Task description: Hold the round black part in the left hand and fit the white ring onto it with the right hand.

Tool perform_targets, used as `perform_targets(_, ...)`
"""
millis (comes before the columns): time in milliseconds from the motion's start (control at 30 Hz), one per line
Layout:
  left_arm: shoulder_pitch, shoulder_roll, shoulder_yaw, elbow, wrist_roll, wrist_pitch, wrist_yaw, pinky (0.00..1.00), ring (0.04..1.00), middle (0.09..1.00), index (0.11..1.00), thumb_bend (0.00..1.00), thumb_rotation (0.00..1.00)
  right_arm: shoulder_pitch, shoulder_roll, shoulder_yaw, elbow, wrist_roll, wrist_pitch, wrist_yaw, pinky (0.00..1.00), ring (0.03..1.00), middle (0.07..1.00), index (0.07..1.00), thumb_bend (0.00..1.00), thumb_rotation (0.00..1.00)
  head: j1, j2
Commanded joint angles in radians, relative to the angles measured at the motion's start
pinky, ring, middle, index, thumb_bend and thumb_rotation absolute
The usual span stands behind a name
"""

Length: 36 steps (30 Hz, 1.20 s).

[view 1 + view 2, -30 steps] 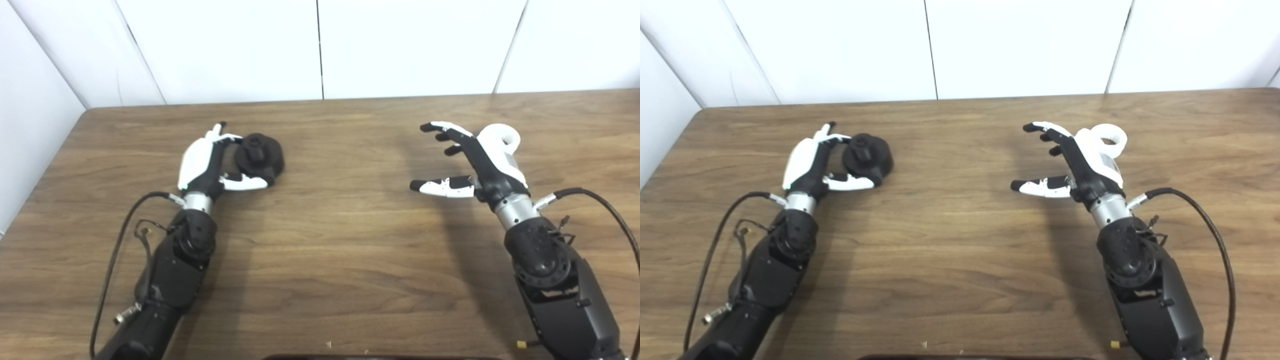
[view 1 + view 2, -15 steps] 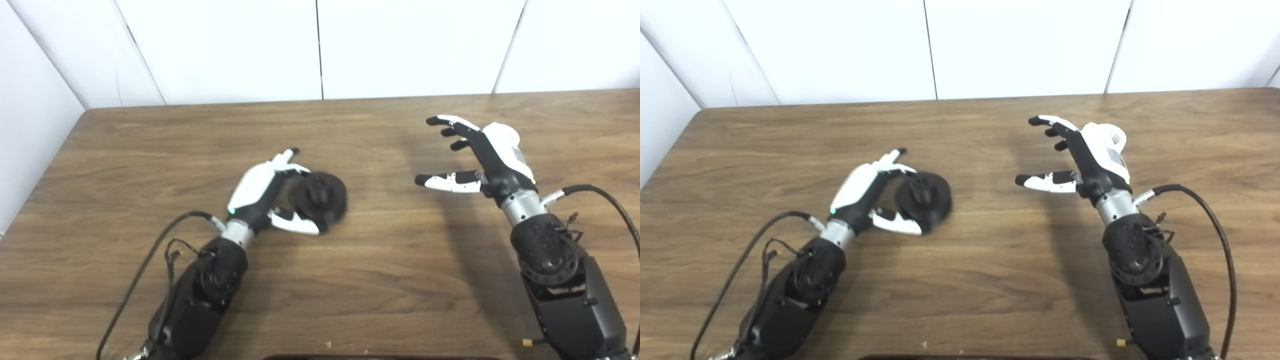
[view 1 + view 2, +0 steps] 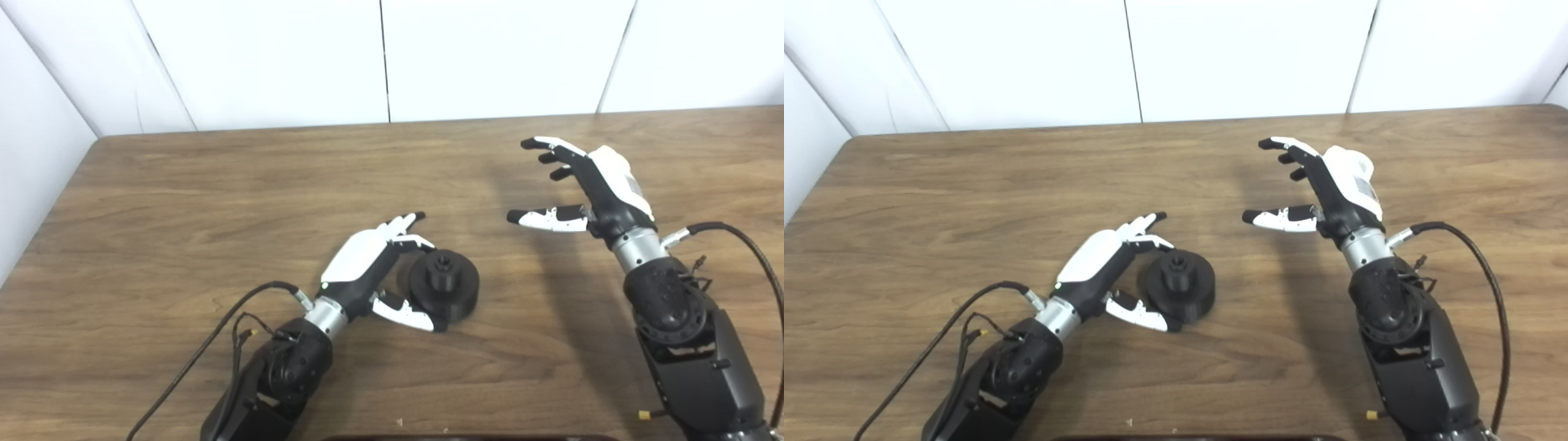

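The round black part (image 3: 444, 285) with a raised hub lies flat on the wooden table (image 3: 184, 184), near the middle front. My left hand (image 3: 373, 263) cups its left side, fingers at its upper left edge and thumb at its lower left edge; it also shows in the right eye view (image 3: 1102, 263). My right hand (image 3: 582, 184) is open, fingers spread, raised over the table's right side. The white ring is hidden behind the right hand's white back.
White wall panels stand behind the table's far edge. Black cables trail from both forearms, one by the left arm (image 3: 202, 343) and one by the right (image 3: 759, 257). A dark object (image 3: 465, 437) sits at the front edge.
My left hand has slid the black part from the left rear to the table's middle front. My right hand has shifted slightly away, and it now covers the white ring.
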Motion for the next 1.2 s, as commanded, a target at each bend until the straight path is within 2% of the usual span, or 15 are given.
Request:
perform_targets(0, -0.019, -0.001, 0.004, -0.028, 0.015, -0.031, 0.003, 0.98, 1.0, 1.0, 0.643, 0.99, 0.37, -0.044, -0.009, -0.011, -0.035, -0.001, -0.02, -0.016, 0.68, 0.8, 0.855, 0.807, 0.74, 0.24, -0.003, 0.0)
perform_targets(100, -0.02, -0.006, 0.008, -0.023, 0.012, -0.036, 0.001, 1.0, 1.0, 1.0, 0.643, 0.98, 0.36, -0.043, -0.011, -0.015, -0.036, 0.004, -0.025, -0.018, 0.69, 0.806, 0.852, 0.805, 0.74, 0.24, 0.003, 0.001)
perform_targets(233, -0.025, -0.007, 0.013, -0.004, 0.006, -0.056, 0.005, 1.0, 1.0, 1.0, 0.64, 0.98, 0.36, -0.046, -0.03, -0.018, -0.042, -0.039, -0.023, -0.03, 0.73, 0.851, 0.867, 0.805, 0.74, 0.34, -0.006, 0.001)
perform_targets(300, -0.024, -0.006, 0.017, 0.001, 0.005, -0.062, 0.004, 1.0, 1.0, 1.0, 0.64, 0.98, 0.37, -0.049, -0.038, -0.021, -0.041, -0.063, -0.026, -0.04, 0.72, 0.85, 0.871, 0.804, 0.74, 0.36, -0.05, -0.003)
perform_targets(400, -0.019, -0.001, 0.021, -0.002, 0.008, -0.069, 0.003, 0.99, 1.0, 1.0, 0.64, 0.98, 0.37, -0.057, -0.049, -0.032, -0.033, -0.072, -0.033, -0.053, 0.73, 0.862, 0.881, 0.8, 0.74, 0.36, -0.075, -0.018)
perform_targets(500, -0.011, 0.006, 0.026, -0.002, 0.005, -0.08, 0.004, 0.99, 1.0, 1.0, 0.642, 0.98, 0.37, -0.061, -0.048, -0.041, -0.036, -0.092, -0.012, -0.057, 0.72, 0.853, 0.882, 0.797, 0.75, 0.36, -0.098, -0.025)
perform_targets(567, -0.004, 0.015, 0.034, -0.006, -0.006, -0.086, -0.001, 1.0, 1.0, 1.0, 0.644, 0.97, 0.36, -0.063, -0.05, -0.041, -0.037, -0.135, 0.004, -0.071, 0.7, 0.846, 0.881, 0.793, 0.76, 0.35, -0.195, -0.047)
perform_targets(600, -0.001, 0.019, 0.038, -0.007, -0.009, -0.09, -0.003, 1.0, 1.0, 1.0, 0.645, 0.97, 0.36, -0.064, -0.051, -0.04, -0.037, -0.151, 0.008, -0.075, 0.69, 0.843, 0.88, 0.792, 0.76, 0.35, -0.195, -0.047)
perform_targets(633, 0.002, 0.025, 0.044, -0.008, -0.013, -0.099, -0.004, 0.99, 1.0, 1.0, 0.645, 0.97, 0.36, -0.067, -0.053, -0.042, -0.033, -0.173, 0.021, -0.081, 0.7, 0.844, 0.881, 0.792, 0.76, 0.35, -0.237, -0.058)
perform_targets(733, 0.008, 0.038, 0.058, -0.009, -0.02, -0.118, -0.007, 0.98, 1.0, 1.0, 0.644, 0.97, 0.35, -0.076, -0.057, -0.046, -0.026, -0.221, 0.05, -0.089, 0.75, 0.856, 0.889, 0.801, 0.75, 0.32, -0.279, -0.066)
perform_targets(933, 0.012, 0.047, 0.074, 0.01, -0.039, -0.15, -0.011, 0.97, 1.0, 1.0, 0.65, 0.97, 0.36, -0.093, -0.085, -0.072, -0.014, -0.263, 0.083, -0.093, 0.72, 0.851, 0.895, 0.804, 0.76, 0.36, -0.288, -0.072)
perform_targets(1167, 0.008, 0.043, 0.079, 0.027, -0.038, -0.171, -0.005, 0.97, 1.0, 1.0, 0.649, 0.97, 0.35, -0.104, -0.109, -0.09, -0.009, -0.272, 0.106, -0.077, 0.68, 0.844, 0.892, 0.803, 0.77, 0.35, -0.28, -0.071)
